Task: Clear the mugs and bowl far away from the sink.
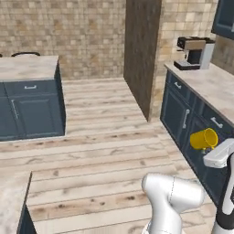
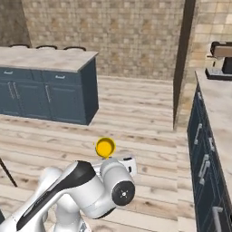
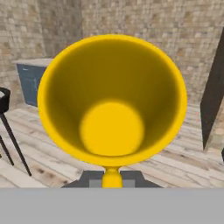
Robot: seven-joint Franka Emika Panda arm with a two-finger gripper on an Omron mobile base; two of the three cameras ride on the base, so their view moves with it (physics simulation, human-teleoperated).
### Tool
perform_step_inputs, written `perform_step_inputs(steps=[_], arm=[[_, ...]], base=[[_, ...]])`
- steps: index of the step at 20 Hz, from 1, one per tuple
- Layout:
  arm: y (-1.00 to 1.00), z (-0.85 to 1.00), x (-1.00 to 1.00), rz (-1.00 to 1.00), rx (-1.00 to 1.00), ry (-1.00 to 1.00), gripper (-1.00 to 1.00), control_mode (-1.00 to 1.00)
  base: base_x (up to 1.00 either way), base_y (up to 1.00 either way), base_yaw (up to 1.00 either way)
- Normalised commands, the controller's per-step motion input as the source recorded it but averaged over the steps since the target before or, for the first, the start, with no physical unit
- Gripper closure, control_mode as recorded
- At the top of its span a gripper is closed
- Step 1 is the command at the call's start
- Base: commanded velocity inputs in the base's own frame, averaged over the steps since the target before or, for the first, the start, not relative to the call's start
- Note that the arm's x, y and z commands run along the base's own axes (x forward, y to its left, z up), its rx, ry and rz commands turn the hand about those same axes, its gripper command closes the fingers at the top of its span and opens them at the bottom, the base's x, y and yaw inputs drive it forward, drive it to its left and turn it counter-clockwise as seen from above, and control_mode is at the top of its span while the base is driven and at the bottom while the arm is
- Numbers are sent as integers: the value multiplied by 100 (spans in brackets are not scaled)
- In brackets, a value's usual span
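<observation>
I have the yellow mug (image 1: pixel 204 139) clamped in the gripper (image 1: pixel 216 147), and it hangs in the air at the right edge of the left base view, in front of the dark blue cabinet fronts (image 1: pixel 185 116) under the marble counter (image 1: pixel 211 86). The mug lies on its side there, its mouth turned toward the right of the frame and its handle back toward the hand.

In the right base view I see the mug (image 2: pixel 105 147) low and a little left of centre, just above the arm's white elbow, its round mouth facing the camera; the wooden floor (image 2: pixel 136 118) lies behind it. The gripper (image 2: pixel 118 162) sits just below and right of it, mostly hidden by the arm.

In the hand view the mug (image 3: pixel 112 98) takes up the middle of the frame, and I look straight into its open mouth down to the round bottom. Its handle runs down to the bottom centre, where the dark finger tips (image 3: pixel 91 179) close on it from both sides.

A coffee machine (image 1: pixel 195 52) stands on the counter at the upper right of the left base view. A kitchen island (image 2: pixel 47 84) with blue drawers stands at the upper left of the right base view.
</observation>
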Motion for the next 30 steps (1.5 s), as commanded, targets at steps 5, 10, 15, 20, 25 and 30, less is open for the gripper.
perform_step_inputs(steps=[5,10,15,20,25,30], arm=[[0,0,0,0,0,0,100,100],[0,0,0,0,0,0,100,100],[0,0,0,0,0,0,100,100],[0,0,0,0,0,0,100,100],[0,0,0,0,0,0,100,100],[0,0,0,0,0,0,100,100]], base=[[-16,0,49],[-6,0,49],[-12,12,48],[-27,26,48],[-33,32,48],[-39,35,47]])
